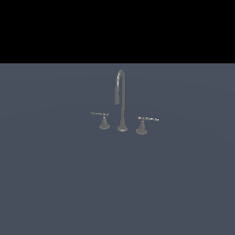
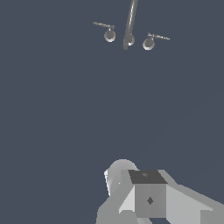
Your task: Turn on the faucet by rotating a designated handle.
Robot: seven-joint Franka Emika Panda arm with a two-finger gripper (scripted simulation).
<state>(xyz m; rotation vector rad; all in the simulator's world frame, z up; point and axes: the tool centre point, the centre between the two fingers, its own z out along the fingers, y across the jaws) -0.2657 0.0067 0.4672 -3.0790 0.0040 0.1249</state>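
Note:
The faucet [image 1: 121,98] is a small grey set standing on the flat grey-blue surface, with a tall gooseneck spout in the middle. The handle [image 1: 104,120], a cone base with a thin dull-grey lever, stands on the exterior view's left of the spout. It also shows in the wrist view as the handle [image 2: 109,34], beside the faucet [image 2: 129,26]. My arm does not appear in the exterior view. Close to the wrist camera I see grey blocky parts of my gripper [image 2: 148,197], far from the faucet and touching nothing. I cannot make out its fingertips.
A slightly larger twin handle [image 1: 142,126] with a brighter whitish lever stands on the exterior view's right of the spout, and shows as the twin handle [image 2: 149,43] in the wrist view. The grey-blue surface [image 1: 117,183] stretches all around the set.

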